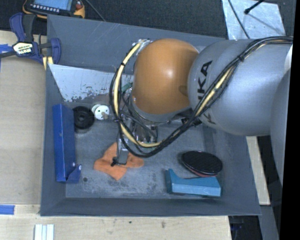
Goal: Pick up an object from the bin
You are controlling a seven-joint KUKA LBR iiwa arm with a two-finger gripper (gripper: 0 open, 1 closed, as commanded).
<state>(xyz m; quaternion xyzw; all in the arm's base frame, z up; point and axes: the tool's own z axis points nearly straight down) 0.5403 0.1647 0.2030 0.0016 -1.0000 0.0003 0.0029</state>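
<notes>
Reaching in from the bin's [133, 209] right edge, my arm bends its wrist straight down beneath the orange cover, with cables looped around it. My fingers [119, 161] stand upright and drawn close together, tips pressed onto the crumpled orange cloth [106, 165] near the middle of the bin's camera-side edge. I cannot tell whether a fold is caught between them. A long blue bar [62, 141] lies along the left wall. A blue block [194, 185] and a black oval thing [202, 162] sit near the camera-side right corner.

The silver arm [245, 82] is reaching in from the right, its orange-covered wrist [163, 77] pointing the gripper [120, 158] straight down.
</notes>
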